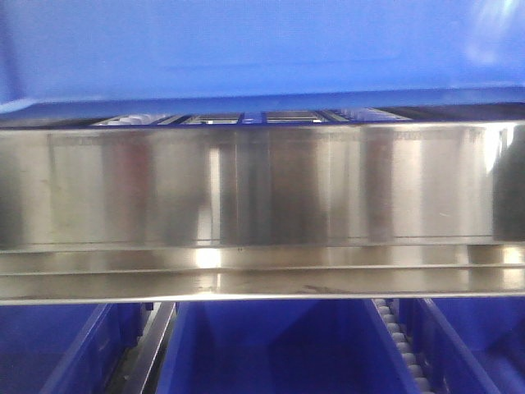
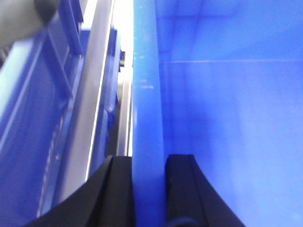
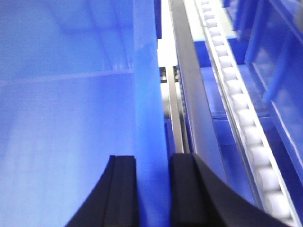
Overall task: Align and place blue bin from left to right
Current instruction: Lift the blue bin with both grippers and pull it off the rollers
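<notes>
Black left claw (image 2: 148,189), frame bottom, clamped on blue bin (image 2: 227,118) rim. Right claw (image 3: 152,189) clamped on opposite rim. Bin hangs between both claws, filling top of front view above steel shelf rail (image 1: 262,189). Long axis left-right, arms equally near.

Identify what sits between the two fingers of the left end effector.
The wall of the blue bin fills the gap of the left end effector, shown in the left wrist view.
</notes>
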Controlling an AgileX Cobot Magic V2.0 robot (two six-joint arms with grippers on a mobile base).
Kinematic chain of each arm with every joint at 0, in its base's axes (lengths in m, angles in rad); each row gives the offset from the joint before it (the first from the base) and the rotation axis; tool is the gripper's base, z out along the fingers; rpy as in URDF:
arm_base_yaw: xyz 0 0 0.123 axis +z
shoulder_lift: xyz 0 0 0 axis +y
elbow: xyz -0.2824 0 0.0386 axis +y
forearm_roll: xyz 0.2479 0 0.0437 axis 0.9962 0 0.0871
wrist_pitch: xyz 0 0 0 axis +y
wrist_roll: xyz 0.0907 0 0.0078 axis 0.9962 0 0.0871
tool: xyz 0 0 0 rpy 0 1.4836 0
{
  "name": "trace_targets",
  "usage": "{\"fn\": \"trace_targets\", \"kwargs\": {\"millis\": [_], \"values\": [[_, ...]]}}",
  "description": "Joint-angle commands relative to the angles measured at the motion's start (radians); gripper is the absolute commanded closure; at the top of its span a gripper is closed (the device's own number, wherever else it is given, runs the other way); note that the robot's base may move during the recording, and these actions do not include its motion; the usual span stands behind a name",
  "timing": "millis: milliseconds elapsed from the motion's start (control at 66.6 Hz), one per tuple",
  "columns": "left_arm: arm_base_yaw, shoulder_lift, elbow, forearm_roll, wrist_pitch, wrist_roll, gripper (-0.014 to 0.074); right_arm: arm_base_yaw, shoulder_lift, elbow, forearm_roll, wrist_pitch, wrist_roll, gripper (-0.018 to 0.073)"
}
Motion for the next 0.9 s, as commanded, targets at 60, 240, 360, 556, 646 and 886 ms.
{"fn": "trace_targets", "kwargs": {"millis": [60, 240, 360, 556, 646, 886], "values": [[-0.017, -0.053, 0.003, 0.011, -0.07, -0.012, 0.0707, 0.012, -0.03, 0.004, -0.053, -0.089, 0.027, 0.0638], [-0.021, -0.071, 0.046, 0.033, -0.062, -0.012, 0.0707, 0.012, -0.03, 0.004, -0.053, -0.089, 0.027, 0.0638], [-0.021, -0.071, 0.074, 0.033, -0.071, -0.018, 0.0707, 0.012, -0.03, 0.004, -0.053, -0.089, 0.027, 0.0638], [-0.021, -0.071, 0.074, 0.036, -0.127, -0.031, 0.0707, 0.012, -0.03, 0.004, -0.053, -0.089, 0.027, 0.0638], [-0.021, -0.071, 0.074, 0.04, -0.142, -0.031, 0.0707, 0.012, -0.03, 0.004, -0.053, -0.089, 0.027, 0.0638], [-0.014, -0.071, 0.074, 0.064, -0.171, -0.039, 0.0707, 0.012, -0.03, 0.004, -0.053, -0.081, 0.027, 0.0638]]}}
